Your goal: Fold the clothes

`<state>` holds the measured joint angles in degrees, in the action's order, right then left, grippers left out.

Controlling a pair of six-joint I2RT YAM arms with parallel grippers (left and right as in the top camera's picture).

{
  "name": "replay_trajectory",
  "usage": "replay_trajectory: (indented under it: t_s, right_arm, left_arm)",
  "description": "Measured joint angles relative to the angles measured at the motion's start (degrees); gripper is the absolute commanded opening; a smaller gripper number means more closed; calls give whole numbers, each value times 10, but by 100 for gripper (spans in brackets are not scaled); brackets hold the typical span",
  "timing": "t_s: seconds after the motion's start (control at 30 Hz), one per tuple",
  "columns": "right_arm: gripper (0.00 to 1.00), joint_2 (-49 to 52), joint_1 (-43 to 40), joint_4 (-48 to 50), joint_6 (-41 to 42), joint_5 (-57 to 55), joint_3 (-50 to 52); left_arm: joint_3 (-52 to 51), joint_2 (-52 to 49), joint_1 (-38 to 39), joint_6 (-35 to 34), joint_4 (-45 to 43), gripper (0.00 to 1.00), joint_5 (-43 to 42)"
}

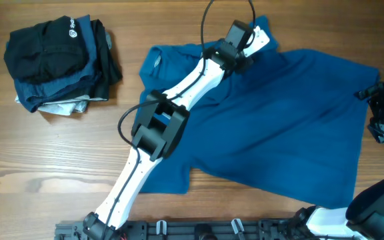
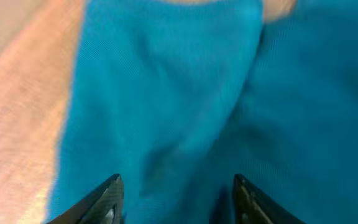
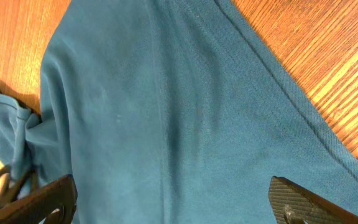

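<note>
The clothes, a medium-blue polo shirt, lie spread over the middle and right of the table. My left arm reaches across them to their far edge. There my left gripper hovers low over the cloth. In the blurred left wrist view it is open, with a soft ridge of fabric under the gap. My right gripper sits at the shirt's right edge. In the right wrist view it is wide open above flat blue cloth, whose hem runs diagonally to the right.
A pile of dark folded garments, black with a small white logo on top, sits at the far left. Bare wooden table surrounds the shirt. The arm bases stand along the near edge.
</note>
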<state>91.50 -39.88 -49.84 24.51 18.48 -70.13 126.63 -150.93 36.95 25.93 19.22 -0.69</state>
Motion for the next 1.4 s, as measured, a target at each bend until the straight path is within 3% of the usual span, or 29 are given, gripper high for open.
replay_trajectory:
  t_s: [0.2, 0.37, 0.7, 1.07, 1.4]
  right_arm:
    - [100, 0, 0, 0, 0, 0, 0]
    - [99, 0, 0, 0, 0, 0, 0]
    - [99, 0, 0, 0, 0, 0, 0]
    - [99, 0, 0, 0, 0, 0, 0]
    - [99, 0, 0, 0, 0, 0, 0]
  left_arm:
    - [0, -9, 0, 5, -23, 26, 0]
    - [0, -9, 0, 7, -22, 25, 0]
    - [0, -9, 2, 8, -68, 7, 68]
    - [0, -9, -3, 0, -124, 5, 94]
    - [0, -9, -67, -44, -181, 17, 63]
